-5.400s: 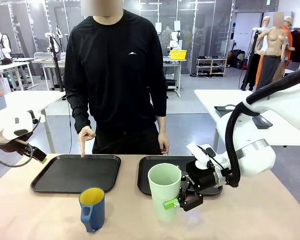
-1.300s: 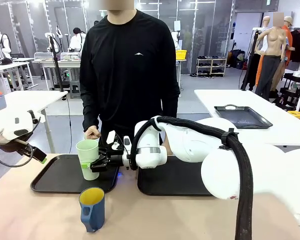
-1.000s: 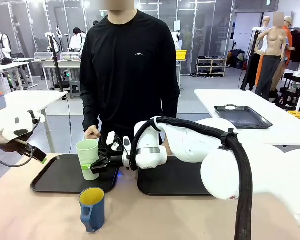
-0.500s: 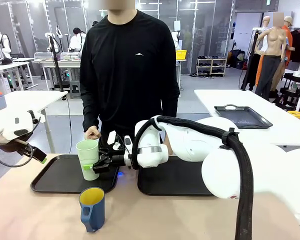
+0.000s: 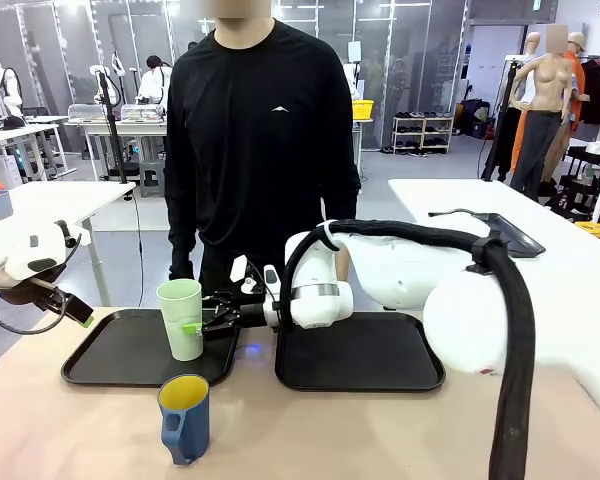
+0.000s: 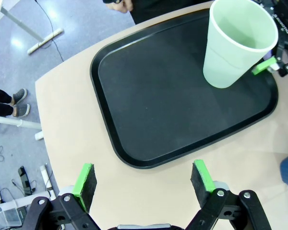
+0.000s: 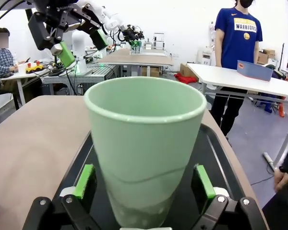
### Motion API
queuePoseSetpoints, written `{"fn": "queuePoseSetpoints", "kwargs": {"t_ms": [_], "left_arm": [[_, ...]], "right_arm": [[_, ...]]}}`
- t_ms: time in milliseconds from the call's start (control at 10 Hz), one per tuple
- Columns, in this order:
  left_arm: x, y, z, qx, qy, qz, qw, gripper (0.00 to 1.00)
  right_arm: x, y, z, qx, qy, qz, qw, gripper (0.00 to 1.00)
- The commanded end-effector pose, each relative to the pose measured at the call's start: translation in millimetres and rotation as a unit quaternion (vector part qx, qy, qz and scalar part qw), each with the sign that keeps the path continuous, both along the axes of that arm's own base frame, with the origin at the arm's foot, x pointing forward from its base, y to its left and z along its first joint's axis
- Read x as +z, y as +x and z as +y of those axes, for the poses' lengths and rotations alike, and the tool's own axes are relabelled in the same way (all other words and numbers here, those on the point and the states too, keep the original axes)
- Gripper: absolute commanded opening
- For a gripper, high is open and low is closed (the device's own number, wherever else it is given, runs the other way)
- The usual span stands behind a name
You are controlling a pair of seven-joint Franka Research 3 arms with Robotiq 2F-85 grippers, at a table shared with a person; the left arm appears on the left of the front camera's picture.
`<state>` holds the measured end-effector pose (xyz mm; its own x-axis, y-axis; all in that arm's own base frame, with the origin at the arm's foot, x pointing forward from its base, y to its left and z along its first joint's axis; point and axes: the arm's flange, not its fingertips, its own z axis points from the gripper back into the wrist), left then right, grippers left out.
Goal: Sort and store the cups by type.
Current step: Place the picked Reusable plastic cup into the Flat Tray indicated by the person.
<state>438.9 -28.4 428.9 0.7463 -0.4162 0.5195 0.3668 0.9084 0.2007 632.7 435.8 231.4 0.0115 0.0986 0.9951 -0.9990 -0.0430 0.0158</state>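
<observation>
The pale mint-green tumbler (image 5: pixel 181 318) (image 6: pixel 237 45) (image 7: pixel 145 143) stands upright on the left black tray (image 5: pixel 110 352) (image 6: pixel 158 105), near its right end. My right gripper (image 5: pixel 196 325) (image 7: pixel 144 181) reaches across from the right and is open, its green pads (image 7: pixel 85 180) on either side of the tumbler's lower half with small gaps. The blue mug (image 5: pixel 185 418) with a yellow inside stands on the bare table in front of that tray. My left gripper (image 6: pixel 144 181) hovers open and empty above the table edge beside the tray.
A second black tray (image 5: pixel 360 355) lies to the right, with my right arm (image 5: pixel 380 270) arching over it. A person in black (image 5: pixel 260 150) stands at the far side; a hand (image 7: pixel 281 178) hangs near the tray's far edge.
My right gripper has let go of the tumbler and drawn back a little to the right. The tumbler stays on the left tray. The person's hand by the tumbler has dropped away.
</observation>
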Motion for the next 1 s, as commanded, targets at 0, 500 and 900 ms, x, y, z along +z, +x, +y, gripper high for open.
{"fn": "queuePoseSetpoints", "kwargs": {"t_ms": [0,500,900], "left_arm": [[1,0,2,0.002,-0.003,-0.001,1.0,1.0],[1,0,2,0.002,-0.003,-0.001,1.0,1.0],[1,0,2,0.002,-0.003,-0.001,1.0,1.0]], "right_arm": [[12,-18,-24,0.014,-0.02,0.027,0.999,1.0],[28,-35,-68,0.009,-0.025,0.017,0.999,1.0],[16,-15,-49,0.001,-0.017,0.023,1.0,1.0]]}}
